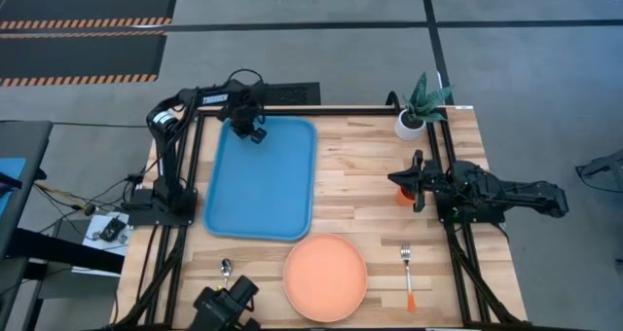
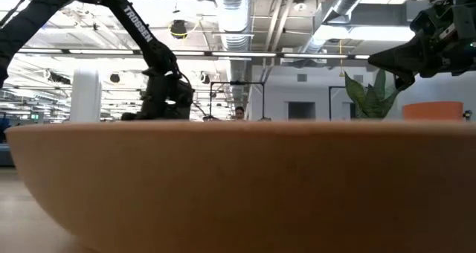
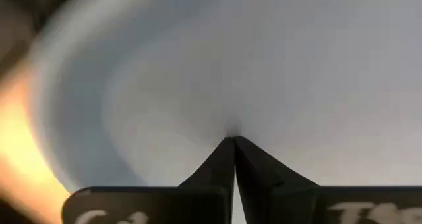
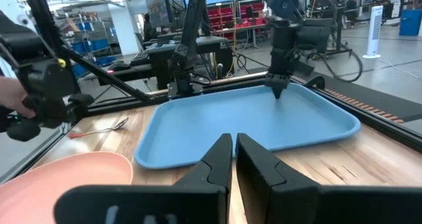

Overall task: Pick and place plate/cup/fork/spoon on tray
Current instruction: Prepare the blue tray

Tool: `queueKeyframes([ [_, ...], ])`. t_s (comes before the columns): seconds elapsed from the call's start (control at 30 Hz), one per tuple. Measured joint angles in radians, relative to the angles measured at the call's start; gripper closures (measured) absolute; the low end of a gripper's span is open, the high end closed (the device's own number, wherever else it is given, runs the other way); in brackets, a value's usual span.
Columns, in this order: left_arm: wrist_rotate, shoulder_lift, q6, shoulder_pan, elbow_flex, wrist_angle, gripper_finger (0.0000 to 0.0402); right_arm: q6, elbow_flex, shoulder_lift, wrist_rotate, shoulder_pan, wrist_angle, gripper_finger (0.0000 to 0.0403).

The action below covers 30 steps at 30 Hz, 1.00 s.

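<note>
Left gripper [image 1: 255, 133], fingers pressed together and empty, points down over the tray's [image 1: 261, 190] far corner. Right gripper [image 1: 401, 179] beside the tray: fingers nearly together.

Empty blue tray [image 1: 261, 180], plate [image 1: 325, 276] beside

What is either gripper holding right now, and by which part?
Nothing. The left gripper is shut empty over the blue tray; the right gripper hangs empty above the orange cup.
</note>
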Motion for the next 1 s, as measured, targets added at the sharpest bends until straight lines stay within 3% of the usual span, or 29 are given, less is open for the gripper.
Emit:
queueKeyframes([
  [0.07, -0.016, 0.0, 0.001, 0.001, 0.055, 0.02, 0.0401, 0.0, 0.0, 0.0, 0.0, 0.0, 0.0, 0.0356],
  [0.3, -0.024, -0.101, -0.101, 0.001, 0.129, -0.199, 0.0387, 0.0, 0.0, 0.0, 0.0, 0.0, 0.0, 0.0356],
  [0.43, -0.079, -0.148, -0.159, 0.001, 0.058, -0.315, 0.0353, 0.0, 0.0, 0.0, 0.0, 0.0, 0.0, 0.0356],
  [0.53, -0.111, -0.187, -0.192, 0.003, -0.029, -0.315, 0.0316, 0.0, 0.0, 0.0, 0.0, 0.0, 0.0, 0.0356],
  [0.8, -0.069, -0.201, -0.208, 0.008, -0.239, -0.151, 0.023, 0.0, 0.0, 0.0, 0.0, 0.0, 0.0, 0.0356],
  [1.0, -0.049, -0.202, -0.215, 0.027, -0.318, -0.068, 0.021, 0.0, 0.0, 0.0, 0.0, 0.0, 0.0, 0.0356],
])
